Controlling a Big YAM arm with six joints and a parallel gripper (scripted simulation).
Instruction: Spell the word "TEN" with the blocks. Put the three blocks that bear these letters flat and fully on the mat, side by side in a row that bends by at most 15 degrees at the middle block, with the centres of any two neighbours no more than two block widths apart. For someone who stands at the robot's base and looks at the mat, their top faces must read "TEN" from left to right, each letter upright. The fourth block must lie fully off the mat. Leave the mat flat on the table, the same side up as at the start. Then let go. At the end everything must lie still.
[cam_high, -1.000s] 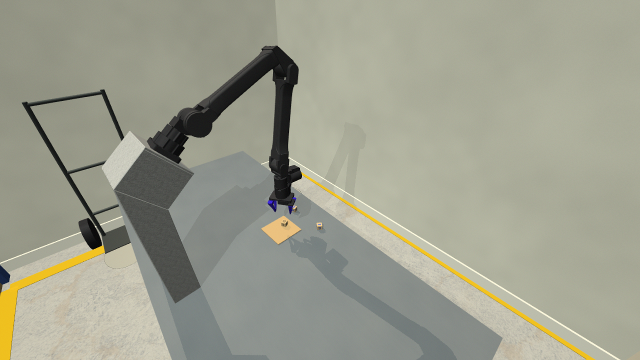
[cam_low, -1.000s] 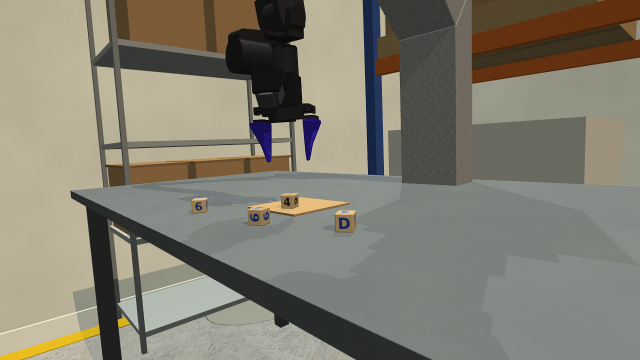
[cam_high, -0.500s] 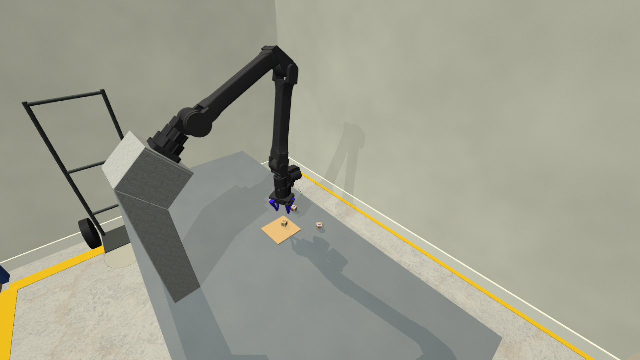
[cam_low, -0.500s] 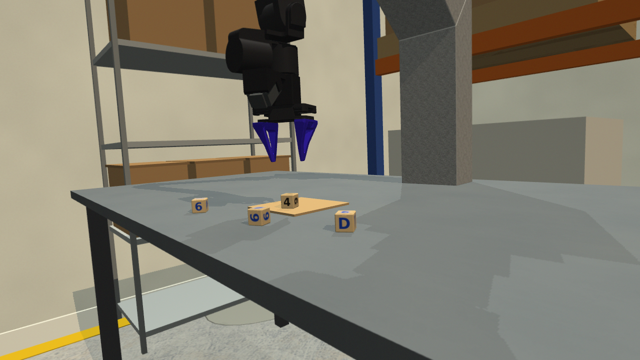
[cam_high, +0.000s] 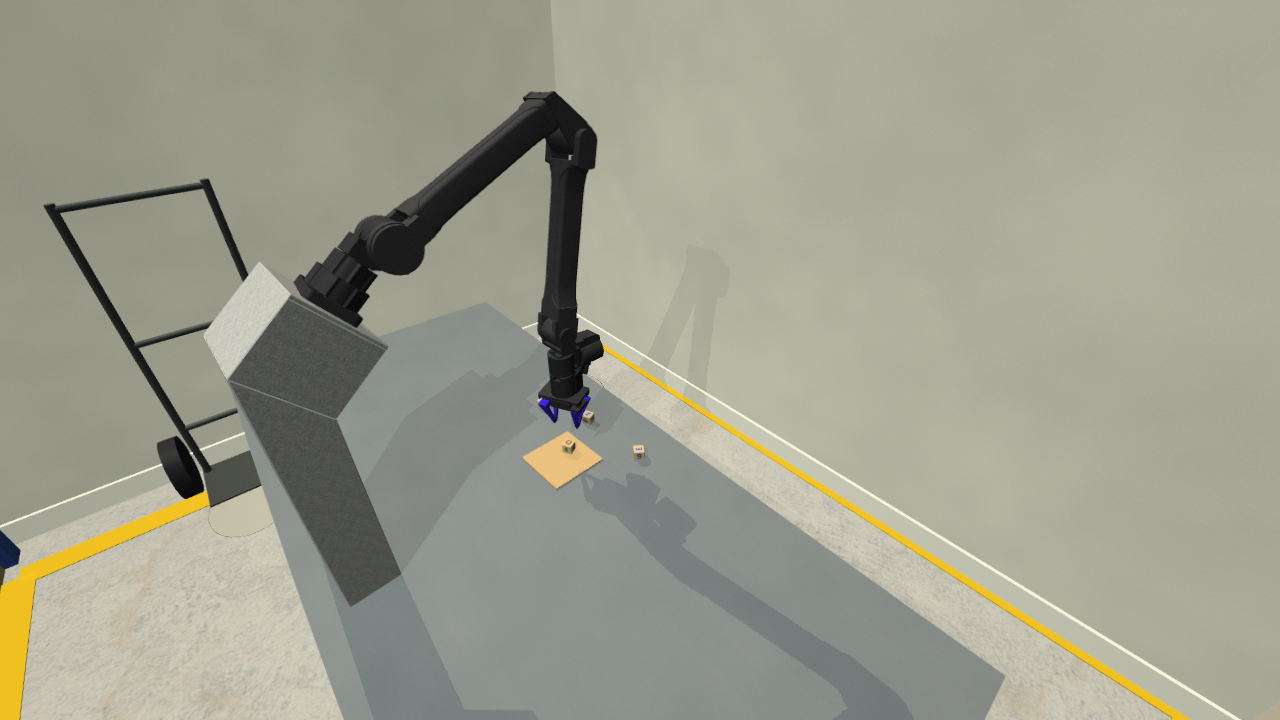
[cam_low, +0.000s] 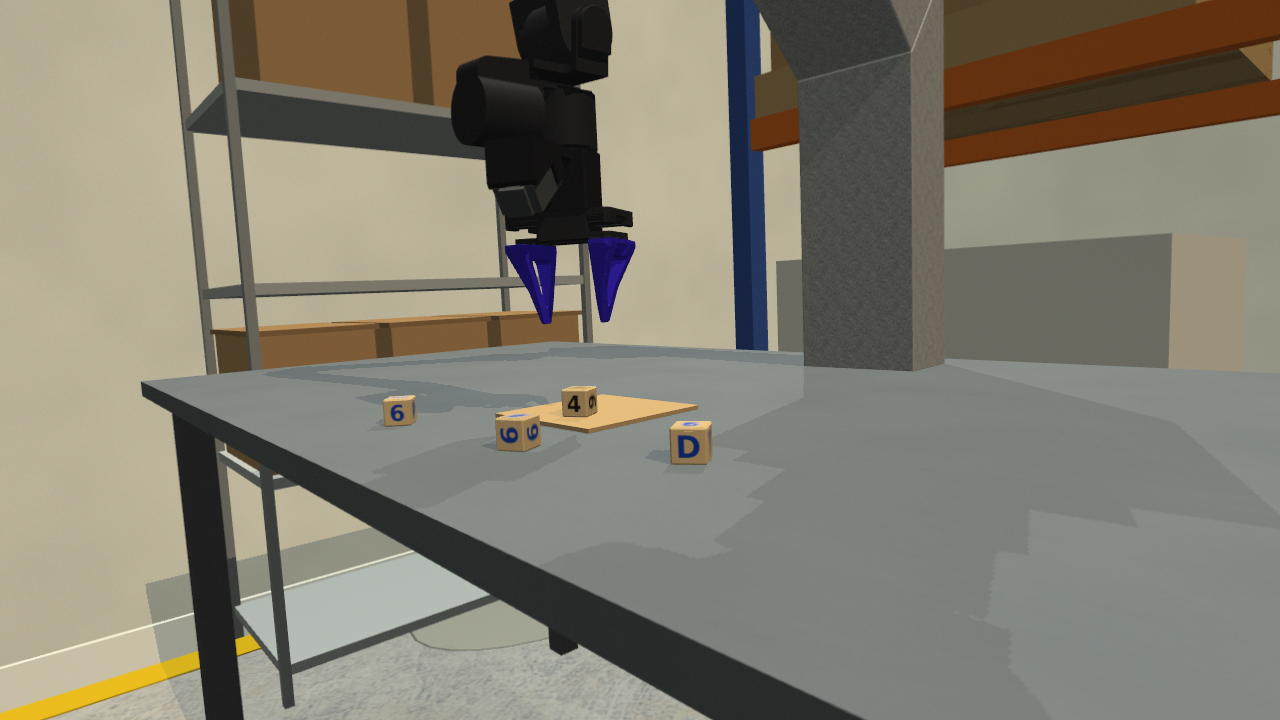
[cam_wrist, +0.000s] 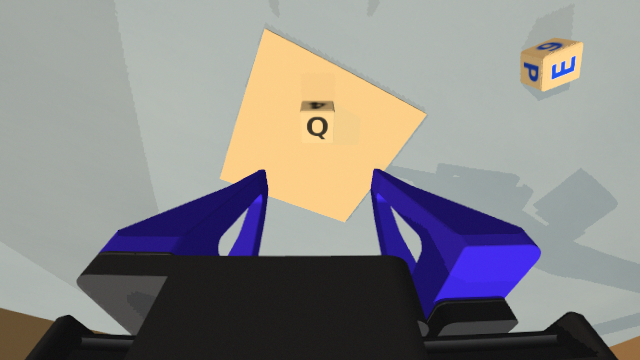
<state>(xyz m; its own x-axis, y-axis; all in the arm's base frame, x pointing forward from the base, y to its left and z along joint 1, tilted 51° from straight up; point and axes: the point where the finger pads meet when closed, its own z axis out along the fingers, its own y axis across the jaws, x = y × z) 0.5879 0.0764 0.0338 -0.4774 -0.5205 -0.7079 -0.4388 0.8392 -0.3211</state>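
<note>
One block, a black Q on top, sits on our mat. Our pincer hovers partly open (nothing held).

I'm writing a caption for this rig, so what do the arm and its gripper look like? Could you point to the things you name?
The arm (cam_high: 563, 241) (cam_low: 541, 98) is black, with long smooth links and rounded, drum-like joints. The gripper (cam_high: 565, 424) (cam_low: 575, 322) (cam_wrist: 319, 179) has a black body and two blue-violet fingers, each an open triangular frame tapering to a narrow tip. No sleeve or lettering shows on either.

q block — below claw
</note>
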